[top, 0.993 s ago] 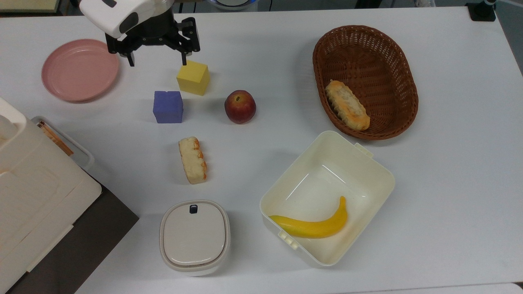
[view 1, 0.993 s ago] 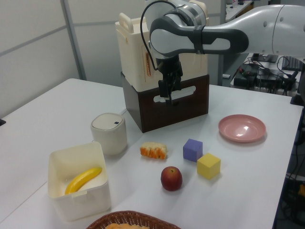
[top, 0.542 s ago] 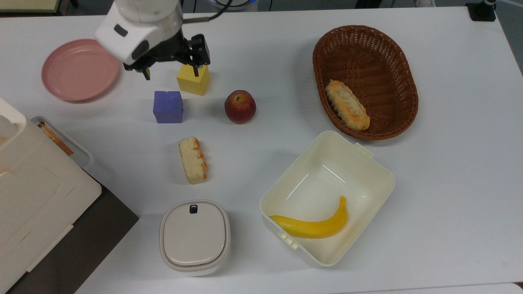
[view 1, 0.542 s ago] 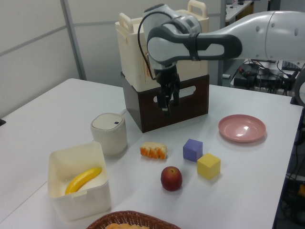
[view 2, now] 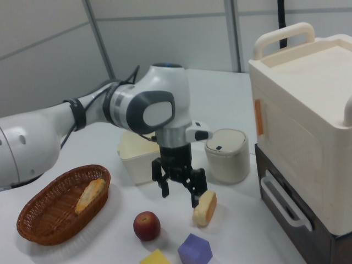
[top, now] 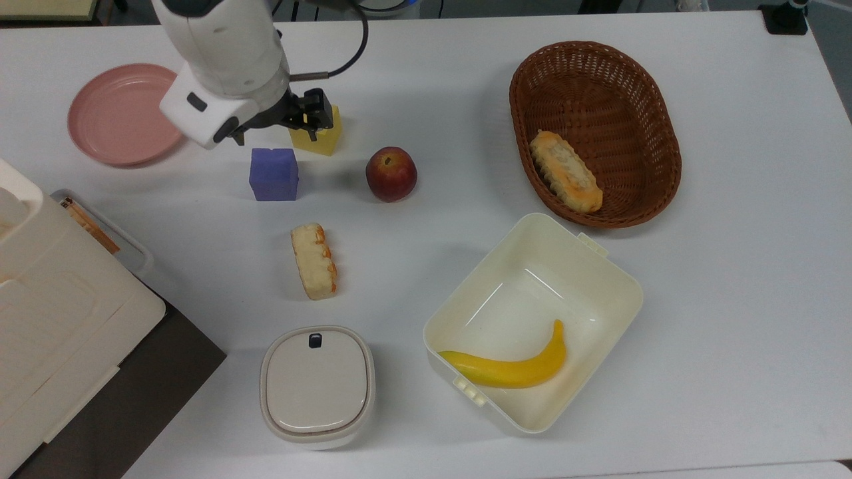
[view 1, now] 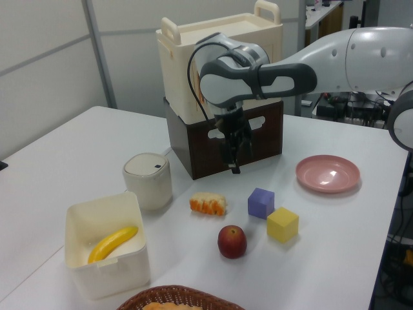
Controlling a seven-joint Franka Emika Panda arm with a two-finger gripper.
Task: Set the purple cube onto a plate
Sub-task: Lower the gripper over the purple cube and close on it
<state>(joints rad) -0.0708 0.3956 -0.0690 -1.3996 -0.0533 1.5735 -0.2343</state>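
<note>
The purple cube [top: 273, 174] rests flat on the white table, between the yellow cube [top: 324, 136] and a piece of bread [top: 313, 261]; it also shows in the left view [view 1: 261, 203] and the right view [view 2: 195, 250]. The pink plate [top: 113, 113] lies bare at the top view's far left and at the left view's right [view 1: 328, 173]. My gripper [top: 274, 135] hangs open above the table just beyond the purple cube, touching nothing. In the right view the gripper [view 2: 180, 195] has its fingers spread wide with nothing between them. One finger overlaps the yellow cube in the top view.
A red apple [top: 391, 173] sits right of the purple cube in the top view. A brown wicker basket [top: 519, 86] holds bread, a cream tub [top: 632, 279] holds a banana, and a lidded pot [top: 317, 386] stands near the front. A large cream storage box [view 1: 219, 71] sits on a dark crate.
The arm has swung from near the plate toward the two cubes and come lower; the open gripper now overlaps the yellow cube in the top view. No object has moved.
</note>
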